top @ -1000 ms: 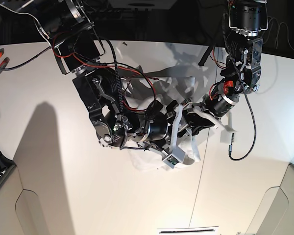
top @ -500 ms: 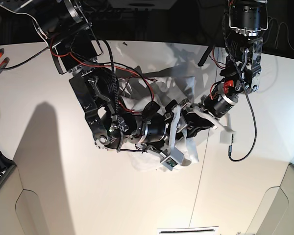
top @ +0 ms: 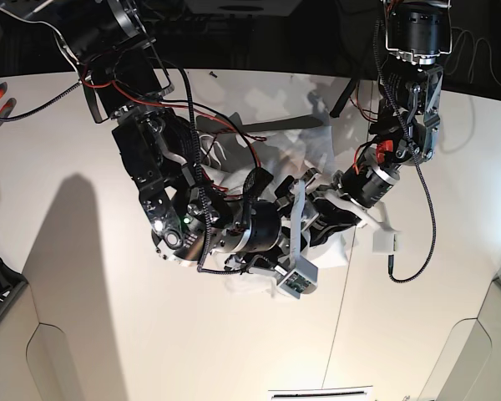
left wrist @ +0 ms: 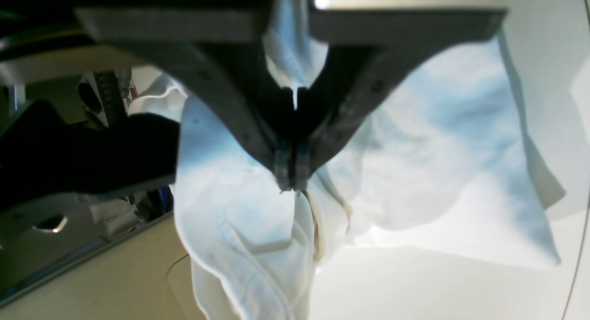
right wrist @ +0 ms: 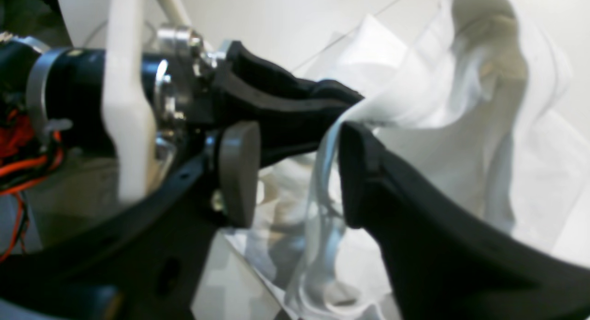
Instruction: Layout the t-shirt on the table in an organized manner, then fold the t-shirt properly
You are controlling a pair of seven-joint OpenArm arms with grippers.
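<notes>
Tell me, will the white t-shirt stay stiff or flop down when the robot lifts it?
Probably floppy: the t-shirt droops in soft folds below the shut left gripper. It seems light, since one pinch holds it up. It might slip, because the right gripper is open around a fold.

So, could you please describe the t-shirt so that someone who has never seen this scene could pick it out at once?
Start at the wide white table and look to its middle, where the two black arms meet. The t-shirt is the crumpled white cloth bunched beneath them, pinched by the left gripper. It is the only soft, wrinkled thing there; all else is hard metal, plastic and cable.
</notes>
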